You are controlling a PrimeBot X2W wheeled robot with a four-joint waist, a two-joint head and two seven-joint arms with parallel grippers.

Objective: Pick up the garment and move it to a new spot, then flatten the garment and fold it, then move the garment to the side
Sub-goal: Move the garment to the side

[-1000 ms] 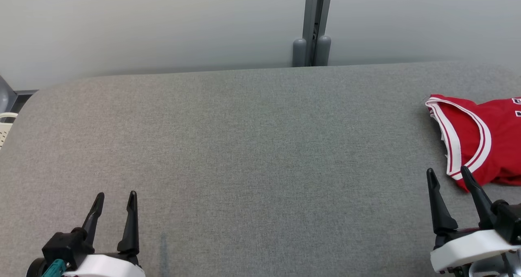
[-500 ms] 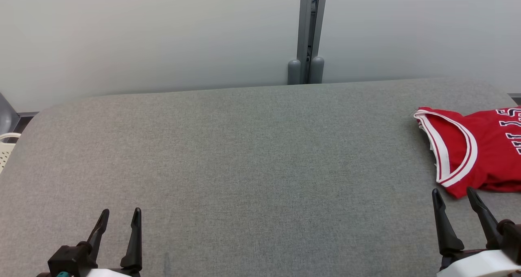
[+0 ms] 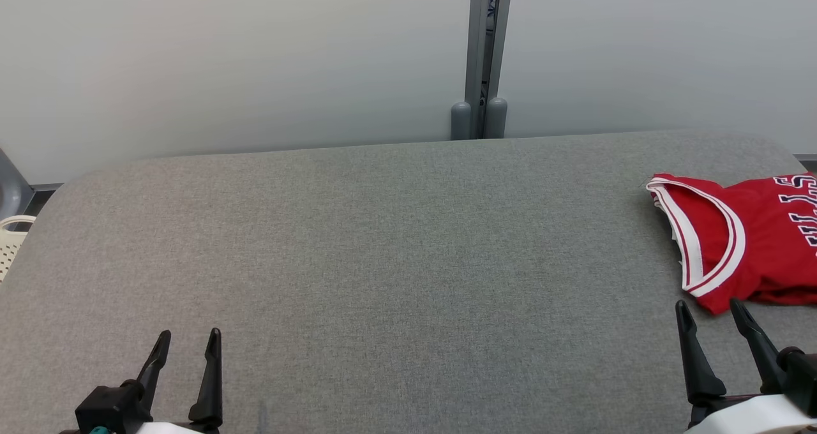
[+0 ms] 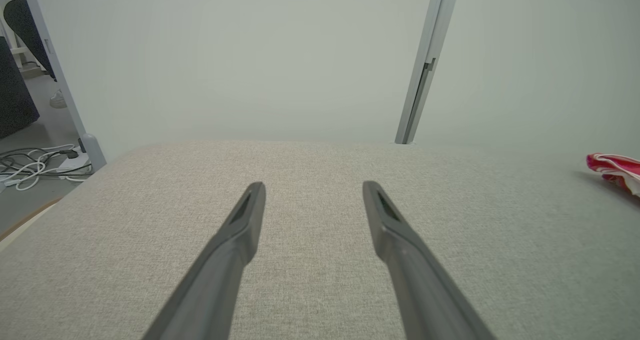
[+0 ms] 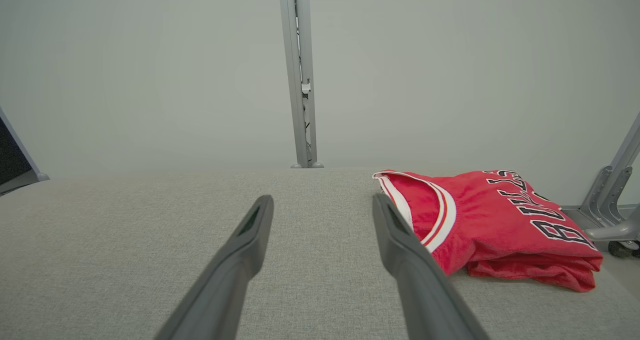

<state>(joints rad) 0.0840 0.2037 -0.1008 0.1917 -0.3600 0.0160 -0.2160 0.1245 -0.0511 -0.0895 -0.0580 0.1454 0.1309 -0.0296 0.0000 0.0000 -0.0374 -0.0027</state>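
Observation:
The garment (image 3: 759, 242) is a red sleeveless jersey with white trim and black lettering, lying folded at the right end of the grey fabric table (image 3: 396, 255). The right wrist view shows the garment (image 5: 495, 225) just right of that gripper's right finger. In the left wrist view a red corner of the garment (image 4: 612, 166) shows at the far right edge. My right gripper (image 3: 708, 307) is open, its tips just short of the garment's near corner, touching nothing. Far from the garment at the lower left, my left gripper (image 3: 189, 337) is open over bare table.
A pale partition wall with a grey post (image 3: 480, 57) stands behind the table. A white basket (image 3: 9, 242) sits off the table's left end. Cables (image 4: 35, 160) lie on the floor at left. A grey metal frame leg (image 5: 612, 200) stands beyond the table's right end.
The head camera has tilted up, so the whole picture has shifted down and more wall shows. Both grippers sit lower in view and stay open; the garment lies as before.

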